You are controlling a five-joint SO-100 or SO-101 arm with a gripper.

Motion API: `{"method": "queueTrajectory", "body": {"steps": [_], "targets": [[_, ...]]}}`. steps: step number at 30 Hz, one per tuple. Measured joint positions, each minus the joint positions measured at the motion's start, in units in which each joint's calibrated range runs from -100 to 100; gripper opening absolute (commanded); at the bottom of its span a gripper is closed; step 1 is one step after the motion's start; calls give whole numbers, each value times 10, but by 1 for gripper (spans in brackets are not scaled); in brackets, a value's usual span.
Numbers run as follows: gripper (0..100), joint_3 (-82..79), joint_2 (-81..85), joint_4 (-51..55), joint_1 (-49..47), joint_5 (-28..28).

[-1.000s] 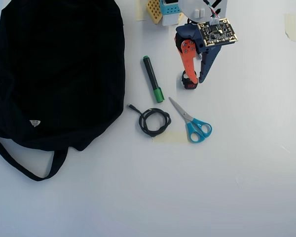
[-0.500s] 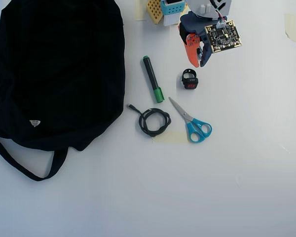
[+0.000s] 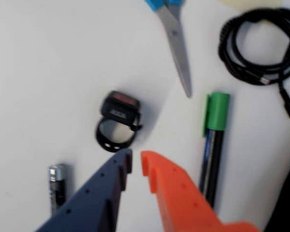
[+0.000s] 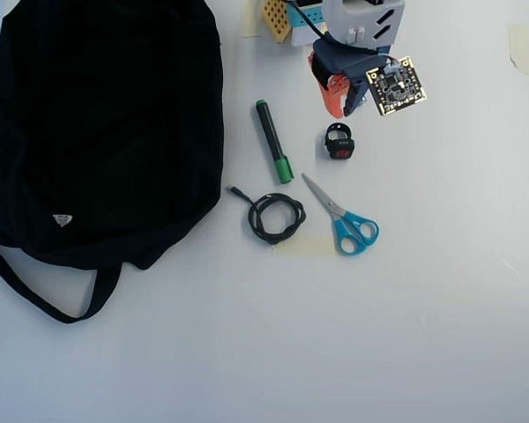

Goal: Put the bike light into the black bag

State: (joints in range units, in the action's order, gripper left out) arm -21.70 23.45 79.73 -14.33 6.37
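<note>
The bike light is a small black block with a red lens and a loop strap, lying on the white table just beyond my fingertips in the wrist view. In the overhead view the bike light lies a little below my gripper. My gripper has a dark blue finger and an orange finger with only a thin gap between the tips, and it holds nothing. It hovers short of the light without touching it. The black bag lies flat at the left of the overhead view, and its edge shows at the wrist view's lower right.
A green-capped marker lies between the bag and the light. A coiled black cable and blue-handled scissors lie below them. A small black-and-silver cylinder lies left of the blue finger. Tape pieces stick to the table.
</note>
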Motion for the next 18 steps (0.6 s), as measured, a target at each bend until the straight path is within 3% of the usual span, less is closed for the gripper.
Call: {"method": "queueTrajectory", "body": {"steps": [18], "targets": [[2,-55,0,-21,32,144]]}}
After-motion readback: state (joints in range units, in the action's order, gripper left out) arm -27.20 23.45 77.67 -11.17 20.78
